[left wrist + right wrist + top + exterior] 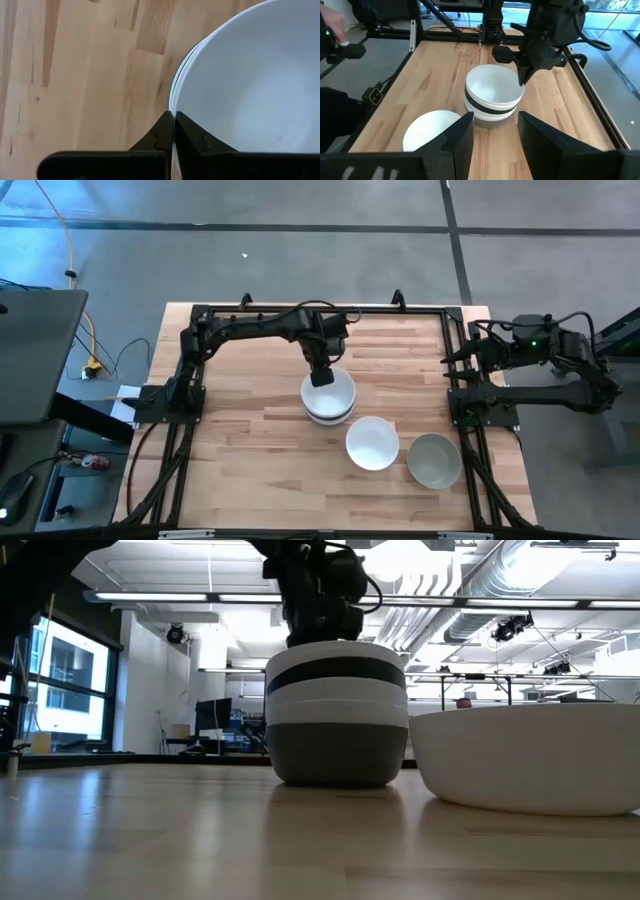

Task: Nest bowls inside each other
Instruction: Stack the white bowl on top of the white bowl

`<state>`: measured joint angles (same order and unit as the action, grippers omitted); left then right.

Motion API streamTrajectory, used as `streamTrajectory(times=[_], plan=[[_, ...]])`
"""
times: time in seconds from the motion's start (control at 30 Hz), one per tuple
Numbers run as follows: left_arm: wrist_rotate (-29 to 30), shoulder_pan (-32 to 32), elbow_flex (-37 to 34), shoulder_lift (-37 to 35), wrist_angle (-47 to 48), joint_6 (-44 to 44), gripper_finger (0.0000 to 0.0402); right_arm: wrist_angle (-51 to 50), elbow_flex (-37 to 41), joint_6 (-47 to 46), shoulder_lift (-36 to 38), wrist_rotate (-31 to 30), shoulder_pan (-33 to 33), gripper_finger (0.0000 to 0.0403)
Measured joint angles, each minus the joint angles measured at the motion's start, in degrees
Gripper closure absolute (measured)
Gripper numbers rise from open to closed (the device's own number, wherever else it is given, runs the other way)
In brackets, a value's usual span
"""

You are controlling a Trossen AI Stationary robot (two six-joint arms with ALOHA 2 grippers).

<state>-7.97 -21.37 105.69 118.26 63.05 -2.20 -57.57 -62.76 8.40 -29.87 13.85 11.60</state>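
A stack of nested bowls (328, 397) stands mid-table: a white bowl (492, 87) on top, then a black band, white ones and a grey bowl (335, 755) resting on the wood. My left gripper (322, 377) is over the stack's far rim, shut on the top bowl. A single white bowl (372, 442) and a grey bowl (434, 460) sit nearer the front right. My right gripper (495, 137) waits open at the table's right edge, holding nothing. My left gripper pinches the top white bowl's rim (173, 107) on its far side, one finger inside (192, 137) the bowl and one outside. The fingers come from above, pointing steeply down. The bowl sits upright, set into the bowls beneath it.
A black frame (460, 395) runs round the table's edges. Bare wood lies to the left and front left of the stack. The single white bowl (530, 755) stands close to the stack's front right side.
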Motion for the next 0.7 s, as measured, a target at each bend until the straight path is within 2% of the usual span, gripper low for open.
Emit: streamTrajectory(times=[0.27,0.4,0.7], plan=[[-1.1,0.2,0.0,0.1,-0.1,0.0,0.0389,0.0,0.0,-0.9,0.0,0.0,0.0,0.0258],[-4.5,0.8,0.0,0.0,-0.1,-1.4,0.0348,0.0,0.0,-0.8,0.0,0.0,0.0,0.0258],[-3.3,1.6,0.0,0.0,-0.2,-2.1,0.0233,0.0,0.0,-0.9,0.0,0.0,0.0,0.0258]])
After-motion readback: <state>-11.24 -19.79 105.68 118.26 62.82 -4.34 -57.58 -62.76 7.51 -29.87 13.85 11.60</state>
